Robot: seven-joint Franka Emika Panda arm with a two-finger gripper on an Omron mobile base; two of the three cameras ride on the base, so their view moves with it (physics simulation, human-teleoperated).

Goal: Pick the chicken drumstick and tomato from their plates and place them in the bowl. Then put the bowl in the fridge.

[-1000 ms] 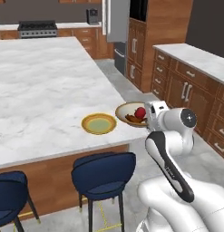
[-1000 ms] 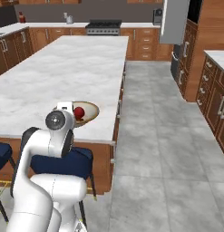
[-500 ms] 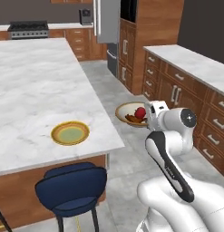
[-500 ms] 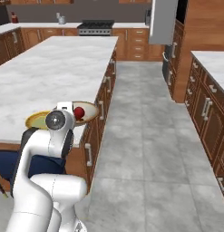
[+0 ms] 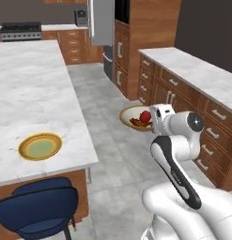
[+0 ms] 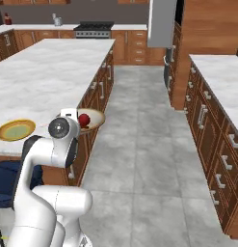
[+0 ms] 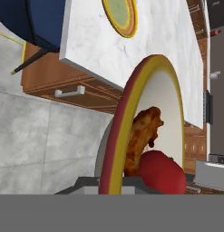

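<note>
**Bowl held at rim, clear of the worktop**

The hand (image 5: 155,123) is closed tight on the near rim of the bowl (image 5: 131,114), holding it above the grey tiled floor (image 5: 112,159), in the aisle beside the island worktop (image 5: 33,93). The bowl contains the tomato (image 5: 145,116) and the chicken drumstick (image 5: 136,123), which lie side by side and touching. In the hand view, the drumstick (image 7: 141,136) lies against the bowl's inner wall, with the tomato (image 7: 161,172) nearer the hand. The yellow-rimmed plate (image 5: 40,146) rests on the worktop near its edge. The fridge (image 5: 102,23) stands at the far end of the aisle, its door open.
</note>
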